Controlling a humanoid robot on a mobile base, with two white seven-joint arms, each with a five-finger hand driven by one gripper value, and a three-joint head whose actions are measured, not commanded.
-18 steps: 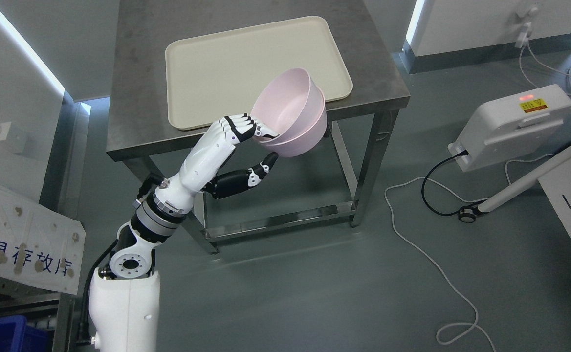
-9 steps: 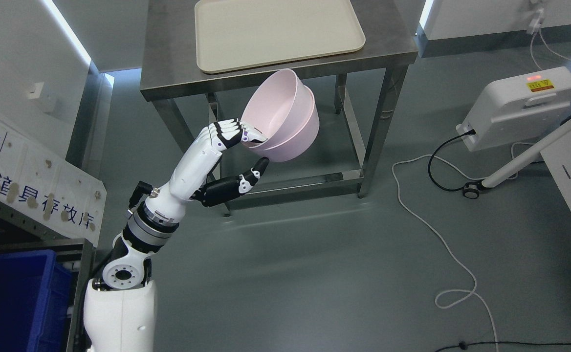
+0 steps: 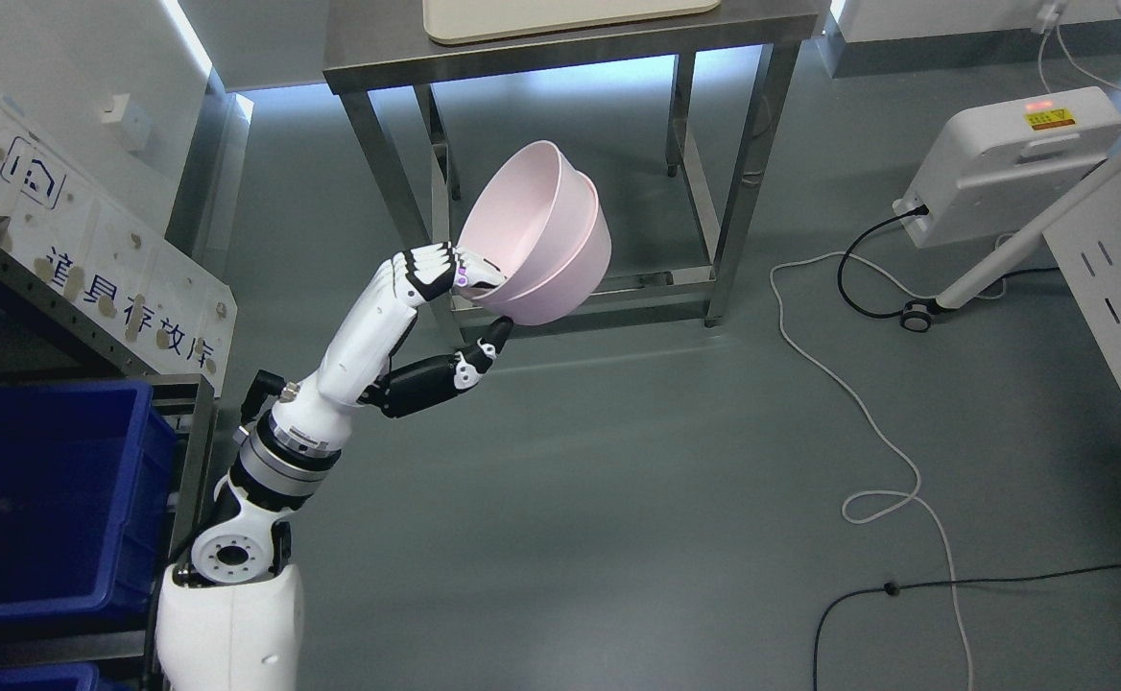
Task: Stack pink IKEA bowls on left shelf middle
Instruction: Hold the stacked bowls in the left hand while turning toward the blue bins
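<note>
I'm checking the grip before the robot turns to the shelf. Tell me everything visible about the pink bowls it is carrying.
The pale pink nested bowls are two round, deep bowls, one seated inside the other, smooth and matte like plastic. They look empty. The pair is held in the air, tilted so the opening faces up and to the left. The robot's white and black left hand grips the lower rim: fingers hooked over the edge into the inner bowl, the dark thumb pressing the outer wall from below. Nothing else touches them; a steel table stands behind.
</note>
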